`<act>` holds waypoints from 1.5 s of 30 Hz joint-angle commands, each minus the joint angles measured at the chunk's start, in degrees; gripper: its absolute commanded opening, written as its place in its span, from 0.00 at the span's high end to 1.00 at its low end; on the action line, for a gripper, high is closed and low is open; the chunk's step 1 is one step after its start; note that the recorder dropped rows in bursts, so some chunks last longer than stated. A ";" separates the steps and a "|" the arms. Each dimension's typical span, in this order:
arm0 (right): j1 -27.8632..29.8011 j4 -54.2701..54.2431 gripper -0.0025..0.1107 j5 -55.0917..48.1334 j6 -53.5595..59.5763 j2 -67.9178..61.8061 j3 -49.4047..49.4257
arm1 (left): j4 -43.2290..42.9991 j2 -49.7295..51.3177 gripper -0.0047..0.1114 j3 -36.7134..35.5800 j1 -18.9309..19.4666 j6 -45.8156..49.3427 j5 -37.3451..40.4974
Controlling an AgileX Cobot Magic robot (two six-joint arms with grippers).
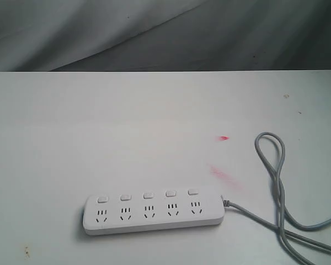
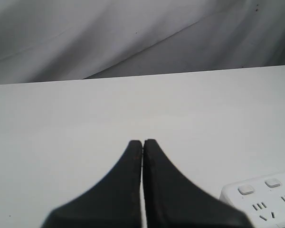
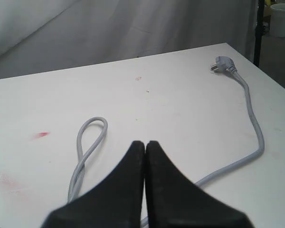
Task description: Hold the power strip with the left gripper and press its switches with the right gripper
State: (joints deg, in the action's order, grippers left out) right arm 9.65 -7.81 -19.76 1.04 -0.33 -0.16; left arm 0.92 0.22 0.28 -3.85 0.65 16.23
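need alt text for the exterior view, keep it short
A long white power strip lies flat on a white table, low in the frame, its five switches in a row above five socket groups. A grey cord leaves its right end and loops across the table, near faint red marks. No robot arm is in view.

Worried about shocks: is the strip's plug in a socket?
Out: the plug lies loose on the table, at the end of the cord.
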 commanded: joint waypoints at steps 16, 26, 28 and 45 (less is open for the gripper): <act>0.20 0.31 0.98 0.48 -0.01 0.33 0.16 | 0.17 -0.22 0.94 -0.28 -0.11 -0.17 -0.12; 0.20 0.31 0.98 0.48 -0.01 0.33 0.16 | 1.71 -0.22 0.94 0.57 -0.11 3.41 1.81; 0.20 0.31 0.98 0.48 -0.01 0.33 0.16 | 1.03 -0.22 0.94 3.05 -0.11 4.82 1.15; 0.20 0.31 0.98 0.48 -0.01 0.33 0.16 | 20.55 50.11 0.94 48.15 -0.11 39.12 14.46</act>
State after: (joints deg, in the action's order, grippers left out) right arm 9.65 -7.81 -19.76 1.04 -0.33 -0.16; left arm 15.65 45.57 44.00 -3.85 26.91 24.13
